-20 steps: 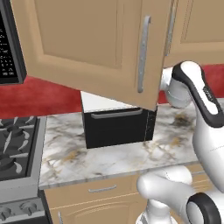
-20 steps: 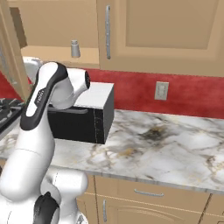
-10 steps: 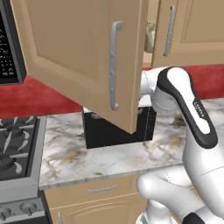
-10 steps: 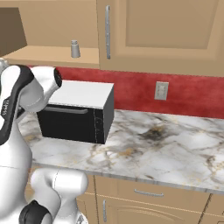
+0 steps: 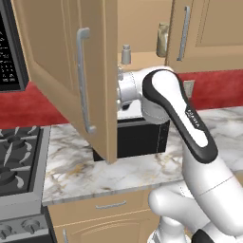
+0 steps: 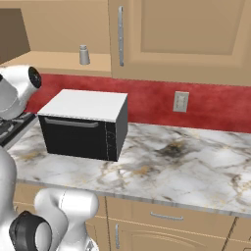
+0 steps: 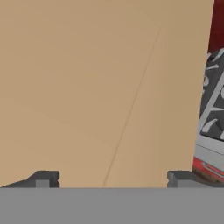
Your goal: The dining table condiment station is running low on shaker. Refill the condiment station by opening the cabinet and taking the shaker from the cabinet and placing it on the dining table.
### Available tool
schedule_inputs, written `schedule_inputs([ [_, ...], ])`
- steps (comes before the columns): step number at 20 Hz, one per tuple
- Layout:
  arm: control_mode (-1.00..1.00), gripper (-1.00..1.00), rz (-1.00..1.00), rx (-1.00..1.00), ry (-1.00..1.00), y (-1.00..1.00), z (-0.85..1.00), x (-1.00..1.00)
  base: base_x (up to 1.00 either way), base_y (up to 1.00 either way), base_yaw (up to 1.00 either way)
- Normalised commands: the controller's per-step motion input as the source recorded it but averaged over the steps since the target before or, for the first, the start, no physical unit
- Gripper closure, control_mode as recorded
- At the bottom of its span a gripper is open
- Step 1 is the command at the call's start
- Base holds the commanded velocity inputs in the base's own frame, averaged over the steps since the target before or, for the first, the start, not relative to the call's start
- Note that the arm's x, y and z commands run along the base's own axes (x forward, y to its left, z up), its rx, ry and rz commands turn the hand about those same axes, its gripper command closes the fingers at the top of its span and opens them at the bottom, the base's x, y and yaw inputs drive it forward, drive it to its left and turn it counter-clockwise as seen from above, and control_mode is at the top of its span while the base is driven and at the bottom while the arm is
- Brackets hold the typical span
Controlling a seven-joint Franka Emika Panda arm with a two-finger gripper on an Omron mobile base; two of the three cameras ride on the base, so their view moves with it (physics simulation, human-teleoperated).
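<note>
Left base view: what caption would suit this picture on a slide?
Robot arm reaching behind the swung-open cabinet door, with the small shaker waiting on the shelf above the black oven.

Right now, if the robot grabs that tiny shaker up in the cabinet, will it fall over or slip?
The shaker is small, narrow and upright on the cabinet shelf, so a sideways nudge would probably tip it. Being round, it might then roll. Its smooth metal look suggests it could slip. It is probably light.
</note>
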Motion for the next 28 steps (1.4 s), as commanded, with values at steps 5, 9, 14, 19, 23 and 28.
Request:
schedule_inputs([
  [5,-1.0,-1.0,0.0,-0.08,-0.02,0.69,0.02,0.0,0.0,0.0,0.0],
  [9,-1.0,-1.0,0.0,-0.11,-0.06,0.66,0.02,0.0,0.0,0.0,0.0],
  [14,-1.0,-1.0,-0.01,-0.13,-0.06,0.55,0.05,-0.02,0.0,0.0,0.0],
  [19,-1.0,-1.0,-0.07,-0.04,-0.1,-0.6,0.0,-0.3,0.0,0.0,0.0],
  [23,-1.0,-1.0,-0.14,-0.02,-0.16,-1.0,0.0,-0.5,0.0,0.0,0.0],
  [28,-1.0,-1.0,-0.31,-0.04,-0.07,-1.0,0.0,-0.41,0.0,0.0,0.0],
])
